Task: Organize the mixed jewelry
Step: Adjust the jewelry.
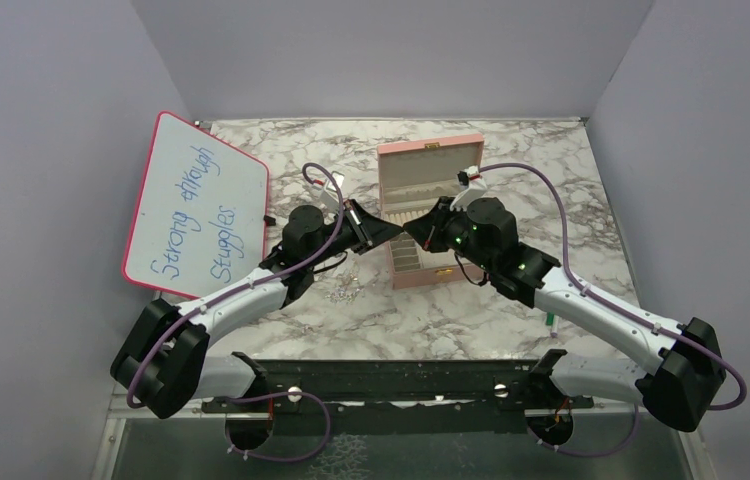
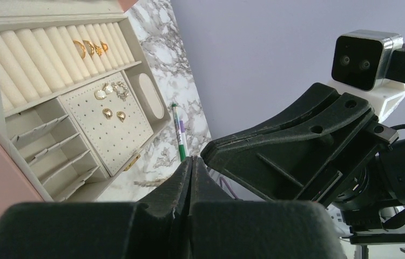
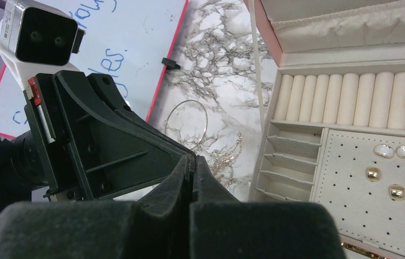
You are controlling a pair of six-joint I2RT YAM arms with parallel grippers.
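I have left hand [image 2: 192, 162] and right hand [image 3: 189, 159] clamped shut, nothing visibly held, tips nearly touching | silver hoop [image 3: 187, 101] loose on desk just beside left hand; earrings [image 3: 373, 174] boxed beyond right hand | risk: hands could collide.

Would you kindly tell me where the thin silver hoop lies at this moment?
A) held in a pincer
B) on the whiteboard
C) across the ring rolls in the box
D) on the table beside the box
D: the right wrist view shows the hoop flat on the marble table, outside the box.
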